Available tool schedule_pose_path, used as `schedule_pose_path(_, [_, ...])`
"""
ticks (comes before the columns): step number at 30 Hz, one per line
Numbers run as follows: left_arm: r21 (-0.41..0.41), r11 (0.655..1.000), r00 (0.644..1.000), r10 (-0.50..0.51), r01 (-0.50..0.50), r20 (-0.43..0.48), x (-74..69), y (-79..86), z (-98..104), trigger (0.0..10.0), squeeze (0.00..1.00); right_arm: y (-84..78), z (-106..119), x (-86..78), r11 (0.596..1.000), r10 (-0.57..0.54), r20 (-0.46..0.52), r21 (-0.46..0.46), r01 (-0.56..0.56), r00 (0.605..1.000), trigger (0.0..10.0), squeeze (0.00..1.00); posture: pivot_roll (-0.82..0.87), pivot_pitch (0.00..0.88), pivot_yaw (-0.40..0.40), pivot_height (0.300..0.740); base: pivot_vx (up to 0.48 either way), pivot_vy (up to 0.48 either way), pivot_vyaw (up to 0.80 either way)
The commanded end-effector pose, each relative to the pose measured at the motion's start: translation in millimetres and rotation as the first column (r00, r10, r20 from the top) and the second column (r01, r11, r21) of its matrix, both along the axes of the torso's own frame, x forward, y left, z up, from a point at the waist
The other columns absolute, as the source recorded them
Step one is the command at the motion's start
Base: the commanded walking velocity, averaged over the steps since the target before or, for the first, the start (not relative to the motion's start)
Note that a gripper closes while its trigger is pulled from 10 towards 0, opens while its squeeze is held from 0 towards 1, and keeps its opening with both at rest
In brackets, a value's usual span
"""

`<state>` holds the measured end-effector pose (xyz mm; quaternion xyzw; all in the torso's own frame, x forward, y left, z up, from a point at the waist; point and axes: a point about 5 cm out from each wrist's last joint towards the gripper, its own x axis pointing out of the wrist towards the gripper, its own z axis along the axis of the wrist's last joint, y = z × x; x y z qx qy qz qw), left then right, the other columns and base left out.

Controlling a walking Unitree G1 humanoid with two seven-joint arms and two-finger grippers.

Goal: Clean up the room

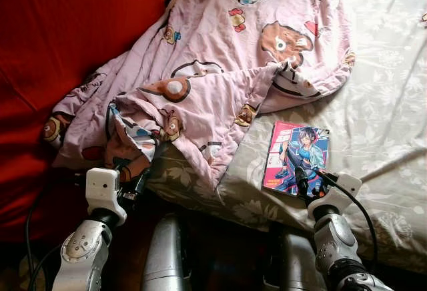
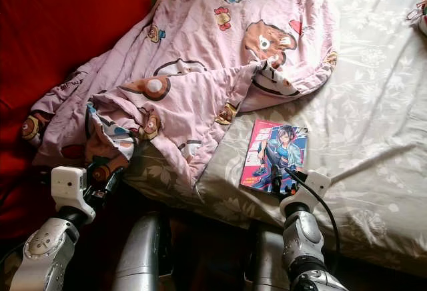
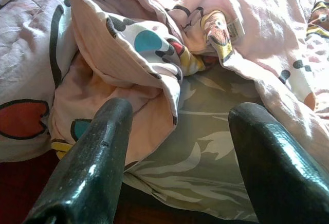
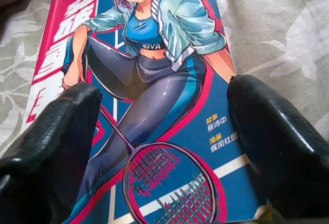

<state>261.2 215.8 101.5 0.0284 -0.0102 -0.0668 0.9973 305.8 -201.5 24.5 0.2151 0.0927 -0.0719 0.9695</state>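
Note:
A crumpled pink blanket (image 1: 220, 57) with cartoon prints lies across the left and far part of the bed (image 1: 380, 124), one corner folded over. A comic book (image 1: 297, 156) with a badminton player on its cover lies flat on the grey floral sheet, near the bed's front edge. My right gripper (image 1: 310, 177) stands open at the book's near edge, and its fingers (image 4: 56, 147) straddle the cover (image 4: 154, 80). My left gripper (image 3: 182, 111) is open at the blanket's low front corner (image 3: 128, 64), with folded cloth and bare sheet between its fingers (image 3: 92, 167).
A red surface (image 1: 67, 37) runs along the bed's left side. A small colourful object (image 2: 420, 14) sits at the far right edge of the sheet. Below the bed's front edge lies dark floor (image 1: 220, 251), with my two arms rising from it.

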Motion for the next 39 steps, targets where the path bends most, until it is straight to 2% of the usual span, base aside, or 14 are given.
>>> schedule_pose_path(1, [0.034, 0.999, 1.000, -0.005, 0.006, -0.021, -3.6, 2.6, -2, 10.0, 0.00, 1.0, -17, -14.1, 0.999, -0.026, -0.068, 0.037, 0.029, 0.997, 10.0, 0.00, 0.23, 0.275, 0.056, 0.574, 0.000, 0.000, 0.00])
schedule_pose_path(8, [0.044, 0.999, 1.000, -0.012, 0.013, -0.022, -3.8, 2.5, -2, 10.0, 0.00, -3.6, -18, -16.2, 0.997, -0.058, -0.068, 0.047, 0.061, 0.996, 10.0, 0.00, 0.23, 0.276, 0.059, 0.574, 0.000, 0.000, 0.00])
schedule_pose_path(15, [0.052, 0.998, 1.000, -0.021, 0.023, -0.020, -3.7, 1.2, -1, 10.0, 0.00, -2.5, -26, -21.9, 0.994, -0.054, -0.114, 0.086, 0.064, 0.992, 10.0, 0.00, 0.24, 0.277, 0.063, 0.574, 0.000, 0.000, 0.00])
schedule_pose_path(24, [0.064, 0.997, 0.999, -0.038, 0.039, -0.018, -4.2, -1.0, 0, 10.0, 0.00, 8.3, -35, -25.8, 0.960, 0.021, -0.127, 0.278, 0.015, 0.992, 10.0, 0.00, 0.24, 0.277, 0.070, 0.574, 0.000, 0.000, 0.00])
schedule_pose_path(25, [0.065, 0.997, 0.999, -0.040, 0.041, -0.019, -4.4, -1.5, 0, 10.0, 0.00, 11.3, -36, -27.1, 0.941, 0.037, -0.119, 0.340, 0.006, 0.992, 10.0, 0.00, 0.24, 0.279, 0.072, 0.574, 0.000, 0.000, 0.00])
schedule_pose_path(28, [0.069, 0.997, 0.999, -0.045, 0.046, -0.019, -4.6, -2.5, 0, 10.0, 0.00, 16.0, -39, -29.4, 0.899, 0.063, -0.109, 0.437, -0.009, 0.992, 10.0, 0.00, 0.25, 0.281, 0.074, 0.574, 0.000, 0.000, 0.00])
schedule_pose_path(33, [0.076, 0.996, 0.998, -0.052, 0.053, -0.023, -6.0, -2.6, 1, 10.0, 0.00, 31.9, -47, -36.1, 0.865, 0.141, -0.125, 0.498, -0.061, 0.982, 10.0, 0.00, 0.26, 0.285, 0.081, 0.574, 0.000, 0.000, 0.00])
schedule_pose_path(39, [0.082, 0.995, 0.998, -0.051, 0.053, -0.026, -6.8, -1.5, 1, 10.0, 0.00, 36.8, -50, -39.0, 0.844, 0.134, -0.137, 0.535, -0.041, 0.981, 10.0, 0.00, 0.27, 0.285, 0.086, 0.574, 0.000, 0.000, 0.00])
